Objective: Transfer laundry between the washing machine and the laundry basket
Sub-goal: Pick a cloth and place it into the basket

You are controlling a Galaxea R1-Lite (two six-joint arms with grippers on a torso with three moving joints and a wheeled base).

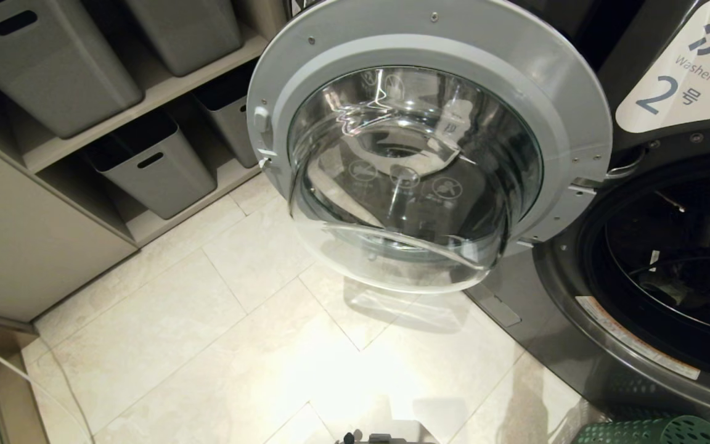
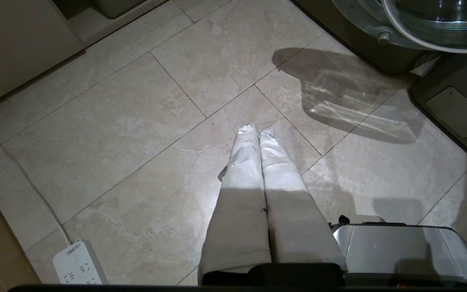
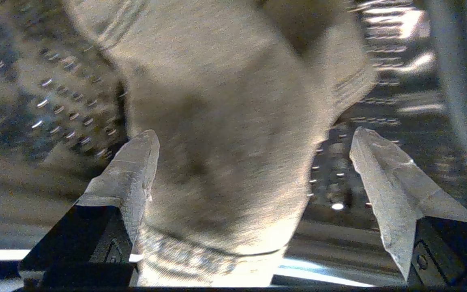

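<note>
Dark grey washing machine (image 1: 577, 320), green hole-patterned laundry basket (image 1: 657, 430), grey laundry (image 3: 225, 134), beige floor tiles (image 1: 207, 345)

Head high, facing down; left wrist shares door (image 1: 429, 154); right wrist inside drum.

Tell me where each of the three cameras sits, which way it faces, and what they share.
Head view: high on the robot, facing down and forward at the open door of the washing machine; only the right arm shows.
Left wrist view: behind the shut left gripper, facing the floor tiles.
Right wrist view: behind the open right gripper, inside the perforated drum, with laundry between its fingers.
Shared: head and left wrist views both show the door and floor tiles.
</note>
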